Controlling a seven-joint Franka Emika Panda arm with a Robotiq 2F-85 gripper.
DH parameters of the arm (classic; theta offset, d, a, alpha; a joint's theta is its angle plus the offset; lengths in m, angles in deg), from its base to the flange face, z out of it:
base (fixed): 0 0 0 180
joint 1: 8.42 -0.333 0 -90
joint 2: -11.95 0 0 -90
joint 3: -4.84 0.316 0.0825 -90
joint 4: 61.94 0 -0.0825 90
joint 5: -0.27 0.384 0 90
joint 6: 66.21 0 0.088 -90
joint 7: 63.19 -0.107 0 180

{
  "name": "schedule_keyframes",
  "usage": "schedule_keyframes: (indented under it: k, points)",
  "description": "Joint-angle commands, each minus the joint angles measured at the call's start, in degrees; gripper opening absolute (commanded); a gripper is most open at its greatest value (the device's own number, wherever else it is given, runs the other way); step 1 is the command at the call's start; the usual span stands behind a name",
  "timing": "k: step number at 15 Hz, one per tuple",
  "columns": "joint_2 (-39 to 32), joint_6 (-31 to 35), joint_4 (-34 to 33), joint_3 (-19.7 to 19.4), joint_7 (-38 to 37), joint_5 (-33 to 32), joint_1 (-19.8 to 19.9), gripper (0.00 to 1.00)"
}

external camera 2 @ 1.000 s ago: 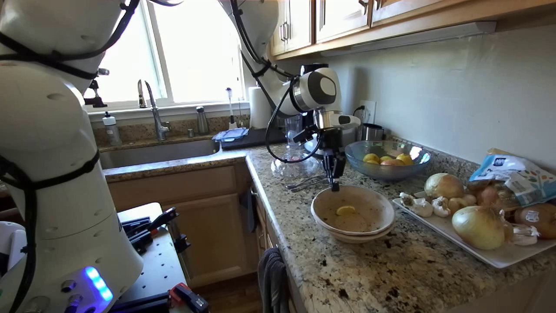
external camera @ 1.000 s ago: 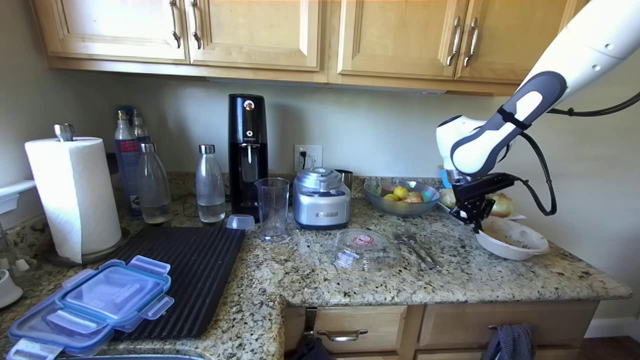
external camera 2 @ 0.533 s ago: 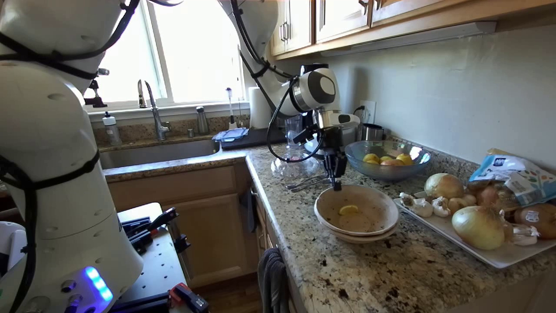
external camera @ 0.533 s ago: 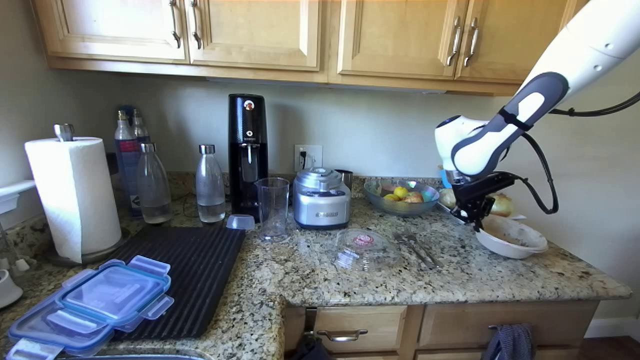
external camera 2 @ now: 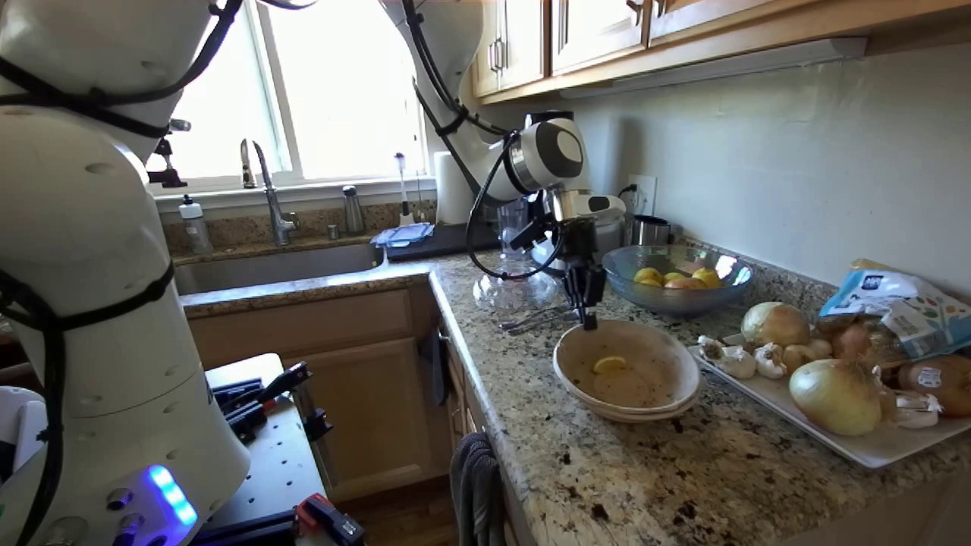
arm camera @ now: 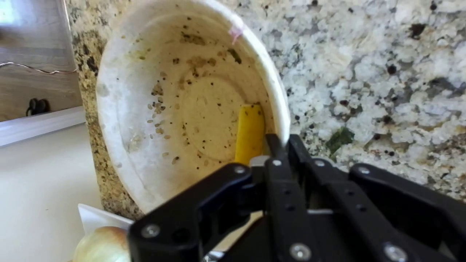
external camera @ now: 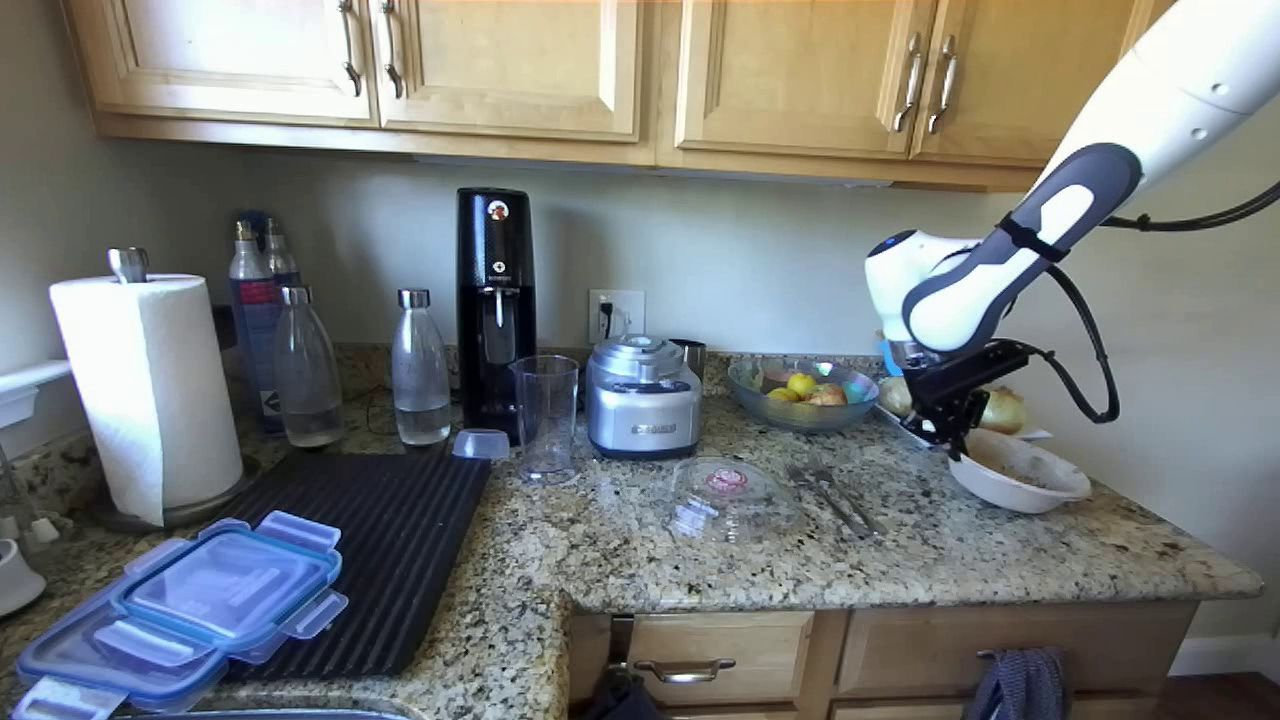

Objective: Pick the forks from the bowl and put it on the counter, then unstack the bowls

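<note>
Upper bowl: over the lower bowl, on granite countertop | gripper: closed on the upper bowl's rim, perhaps because this thin edge is easiest to pinch | forks: lying apart on the countertop, I suppose so that unstacking can begin

The wide, shallow off-white upper bowl, its inside stained and flecked brown, has its rim pinched between the fingers. The mostly hidden lower bowl shows just beneath it, below the fingers. Silvery forks lie close together on the speckled granite counter, apart from the fingers
</note>
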Motion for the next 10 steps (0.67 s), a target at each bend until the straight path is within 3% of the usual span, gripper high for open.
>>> schedule_keyframes:
  k: [1,2,4,6,10]
  points:
    - [1.53,-3.24,1.11,0.56,-0.77,-0.75,0.14,0.29]
    - [1.55,-3.59,1.11,0.7,-0.69,-0.68,0.22,0.38]
    - [1.69,-4.08,1.2,1.09,-0.42,-0.38,0.4,0.47]
    - [1.73,-4.38,1.2,1.28,-0.38,-0.34,0.46,0.46]
    - [1.78,-4.36,1.17,1.57,0.02,0.01,0.78,0.32]
